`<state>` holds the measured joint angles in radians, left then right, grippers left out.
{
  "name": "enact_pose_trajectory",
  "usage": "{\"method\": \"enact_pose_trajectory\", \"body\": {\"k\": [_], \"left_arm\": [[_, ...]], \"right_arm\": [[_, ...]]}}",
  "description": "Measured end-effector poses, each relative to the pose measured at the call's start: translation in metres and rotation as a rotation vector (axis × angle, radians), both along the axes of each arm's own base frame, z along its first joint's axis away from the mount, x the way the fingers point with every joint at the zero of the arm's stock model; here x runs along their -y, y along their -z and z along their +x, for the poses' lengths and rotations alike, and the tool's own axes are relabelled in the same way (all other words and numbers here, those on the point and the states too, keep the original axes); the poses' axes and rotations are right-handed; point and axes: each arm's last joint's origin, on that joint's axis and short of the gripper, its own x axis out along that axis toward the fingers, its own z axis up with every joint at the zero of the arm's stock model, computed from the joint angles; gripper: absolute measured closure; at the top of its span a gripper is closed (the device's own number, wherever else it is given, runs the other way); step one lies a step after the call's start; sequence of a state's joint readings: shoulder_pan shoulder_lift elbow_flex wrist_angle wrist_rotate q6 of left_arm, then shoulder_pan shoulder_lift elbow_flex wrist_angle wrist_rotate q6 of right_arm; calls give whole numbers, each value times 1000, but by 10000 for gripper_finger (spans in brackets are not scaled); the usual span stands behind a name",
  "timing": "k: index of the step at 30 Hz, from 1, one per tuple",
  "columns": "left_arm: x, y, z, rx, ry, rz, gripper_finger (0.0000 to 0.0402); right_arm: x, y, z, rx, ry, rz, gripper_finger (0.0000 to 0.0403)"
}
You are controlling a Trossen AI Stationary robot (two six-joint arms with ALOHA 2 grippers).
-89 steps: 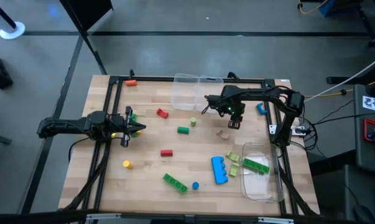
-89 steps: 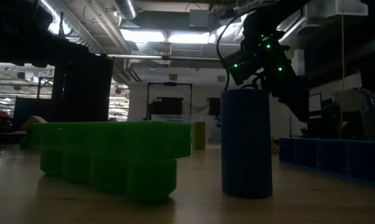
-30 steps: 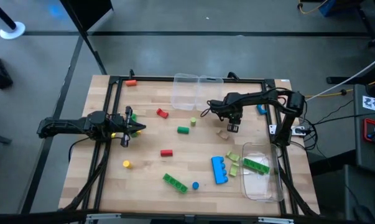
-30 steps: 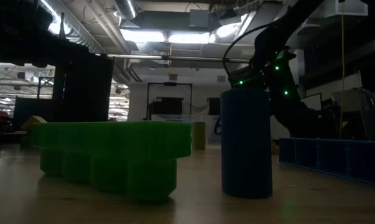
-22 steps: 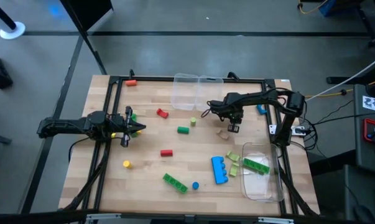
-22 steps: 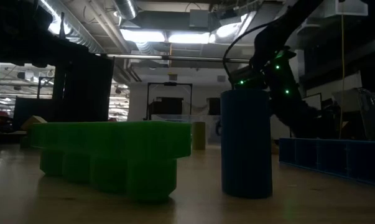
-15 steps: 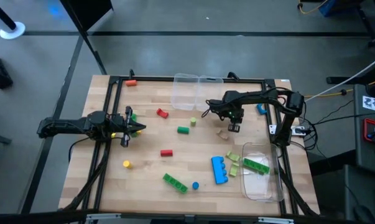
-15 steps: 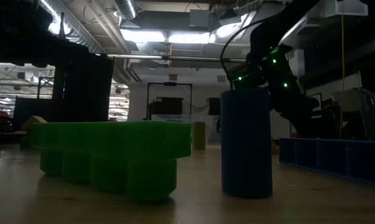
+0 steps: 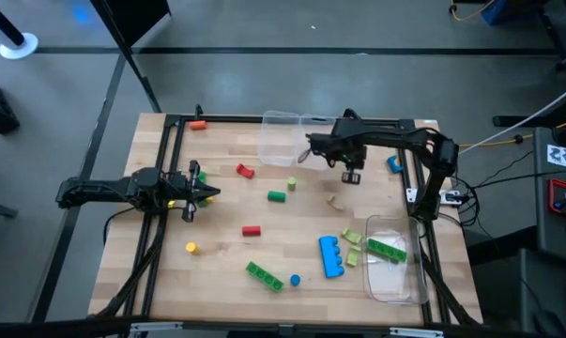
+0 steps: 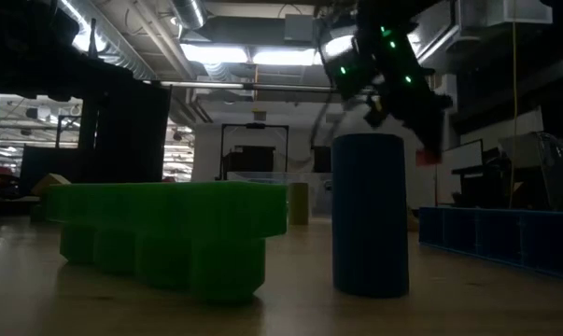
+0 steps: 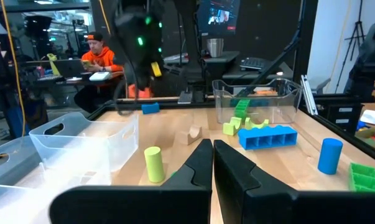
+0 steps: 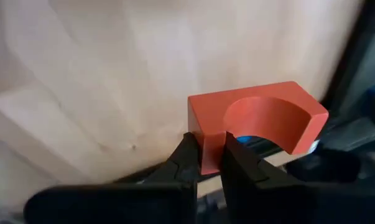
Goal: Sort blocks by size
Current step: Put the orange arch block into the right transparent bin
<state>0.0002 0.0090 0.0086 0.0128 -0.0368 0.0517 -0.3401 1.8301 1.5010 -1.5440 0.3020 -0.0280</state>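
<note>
The high view looks straight down on the whole bench [image 9: 226,211]. The low view sits at bench-top level, very near a blue cylinder [image 10: 370,215], facing the room. The left wrist view looks across the bench, sharing that cylinder [image 11: 329,155]. The right wrist view looks closely down on an orange arch block [image 12: 259,121].

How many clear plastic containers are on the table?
3: two containers at the far edge near the middle, and one container at the near right corner, holding a green brick. None looks hidden.
</note>
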Motion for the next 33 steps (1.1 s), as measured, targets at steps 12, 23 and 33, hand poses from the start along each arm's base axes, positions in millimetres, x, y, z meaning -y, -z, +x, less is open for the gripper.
{"method": "enact_pose_trajectory", "body": {"k": [12, 23, 33], "left_arm": [[0, 0, 0, 0, 0, 0, 402], [0, 0, 0, 0, 0, 0, 402], [0, 0, 0, 0, 0, 0, 402]], "right_arm": [[19, -34, 53, 509, -126, -193, 356], [27, -2, 80, 546, -210, -143, 346], [32, 17, 87, 480, -208, -198, 325]]}}
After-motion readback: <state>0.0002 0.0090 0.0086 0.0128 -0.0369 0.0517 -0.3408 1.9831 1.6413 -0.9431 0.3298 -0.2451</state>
